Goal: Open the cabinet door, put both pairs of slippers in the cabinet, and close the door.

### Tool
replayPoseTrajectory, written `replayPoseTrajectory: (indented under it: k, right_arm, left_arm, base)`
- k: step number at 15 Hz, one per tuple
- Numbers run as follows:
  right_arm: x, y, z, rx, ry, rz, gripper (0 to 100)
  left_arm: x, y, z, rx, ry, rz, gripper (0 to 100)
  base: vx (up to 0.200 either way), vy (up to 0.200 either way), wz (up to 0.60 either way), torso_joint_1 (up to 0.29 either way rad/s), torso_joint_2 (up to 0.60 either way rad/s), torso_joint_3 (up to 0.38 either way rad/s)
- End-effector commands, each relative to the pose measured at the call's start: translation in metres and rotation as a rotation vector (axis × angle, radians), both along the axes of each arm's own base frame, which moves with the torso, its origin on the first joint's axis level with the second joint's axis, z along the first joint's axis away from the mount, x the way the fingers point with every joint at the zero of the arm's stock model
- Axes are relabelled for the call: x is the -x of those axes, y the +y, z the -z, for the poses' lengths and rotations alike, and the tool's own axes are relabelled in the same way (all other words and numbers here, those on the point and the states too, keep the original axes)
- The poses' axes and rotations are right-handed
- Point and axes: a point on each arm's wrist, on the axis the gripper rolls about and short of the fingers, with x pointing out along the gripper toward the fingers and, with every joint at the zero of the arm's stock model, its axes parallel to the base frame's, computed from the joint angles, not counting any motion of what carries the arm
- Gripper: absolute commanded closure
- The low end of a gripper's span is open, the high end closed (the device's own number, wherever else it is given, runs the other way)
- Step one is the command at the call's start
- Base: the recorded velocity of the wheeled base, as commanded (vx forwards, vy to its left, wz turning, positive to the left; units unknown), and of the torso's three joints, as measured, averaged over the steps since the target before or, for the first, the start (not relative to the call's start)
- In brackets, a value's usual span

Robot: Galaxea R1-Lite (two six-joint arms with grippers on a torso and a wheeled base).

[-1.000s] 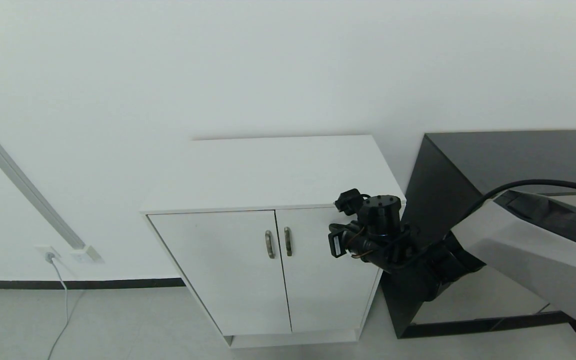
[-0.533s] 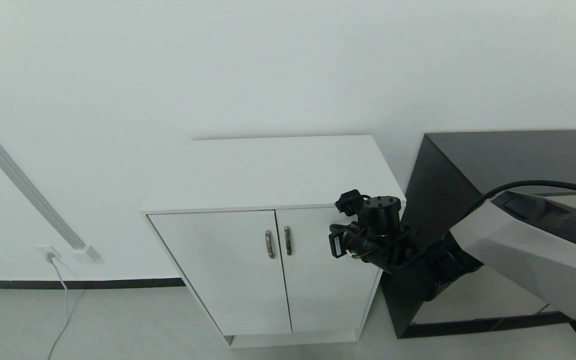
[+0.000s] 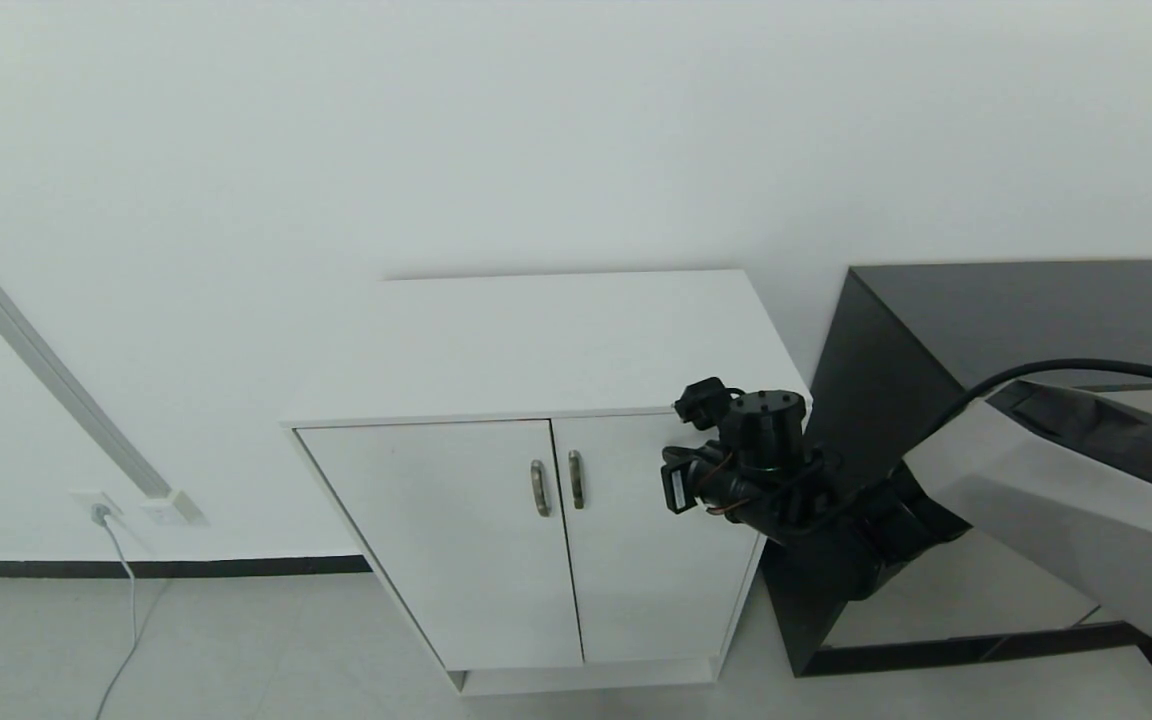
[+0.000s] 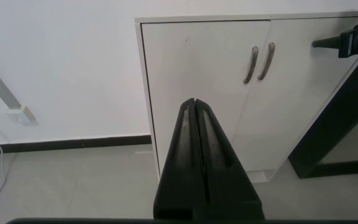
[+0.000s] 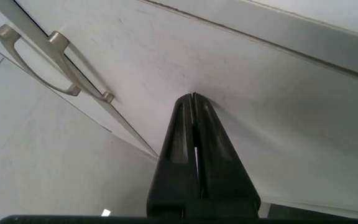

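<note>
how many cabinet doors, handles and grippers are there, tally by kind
cabinet doors: 2 (left door, right door)
handles: 2 (left handle, right handle)
grippers: 2 (left gripper, right gripper)
total: 6

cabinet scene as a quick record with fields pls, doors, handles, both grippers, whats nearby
cabinet: white, two doors, against the wall
doors: both shut
handles: two metal ones, side by side at the middle seam
right gripper: shut, tip close to the right door, off to the side of the handles; contact cannot be told
left gripper: shut, held back from the cabinet, aimed at its front
nearby: black unit beside the cabinet; wall socket with a cable
</note>
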Motion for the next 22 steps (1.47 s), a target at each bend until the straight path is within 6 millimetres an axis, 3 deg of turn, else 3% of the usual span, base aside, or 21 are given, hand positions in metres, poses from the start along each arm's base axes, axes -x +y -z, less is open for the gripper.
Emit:
replayPoseTrajectory:
  k: [1,4,8,11,13,14,15,18,22]
  right_arm:
    - [0.009,-0.005,-0.009,-0.003,-0.005,0.001,100]
    - [0.032,-0.024,-0.027,-0.016,-0.025,0.008,100]
    - [0.079,-0.087,-0.069,-0.033,-0.081,0.145,100]
    - [0.116,-0.139,-0.079,-0.02,-0.083,0.274,100]
    - [0.133,-0.168,-0.079,-0.006,-0.085,0.399,100]
    - [0.15,-0.196,-0.082,-0.003,-0.098,0.512,100]
    - [0.158,-0.212,-0.081,0.004,-0.1,0.586,100]
    - [0.194,-0.257,-0.066,0.031,-0.066,0.814,100]
    - [0.252,-0.261,-0.057,0.004,-0.113,0.783,100]
  left_arm:
    - [0.0,0.0,0.0,0.0,0.0,0.0,100]
    - [0.0,0.0,0.0,0.0,0.0,0.0,100]
    - [0.0,0.0,0.0,0.0,0.0,0.0,100]
    - [0.0,0.0,0.0,0.0,0.0,0.0,100]
    - [0.0,0.0,0.0,0.0,0.002,0.0,100]
    - [0.0,0.0,0.0,0.0,0.0,0.0,100]
    - [0.0,0.0,0.0,0.0,0.0,0.0,100]
    - [0.0,0.0,0.0,0.0,0.0,0.0,100]
    - [0.0,0.0,0.0,0.0,0.0,0.0,100]
  base:
    - [0.0,0.0,0.0,0.0,0.0,0.0]
    - [0.0,0.0,0.0,0.0,0.0,0.0]
    - [0.0,0.0,0.0,0.0,0.0,0.0]
    - [0.0,0.0,0.0,0.0,0.0,0.0]
    - [0.0,0.0,0.0,0.0,0.0,0.0]
    - [0.0,0.0,0.0,0.0,0.0,0.0]
    - [0.0,0.0,0.0,0.0,0.0,0.0]
    - [0.0,0.0,0.0,0.0,0.0,0.0]
    - [0.0,0.0,0.0,0.0,0.0,0.0]
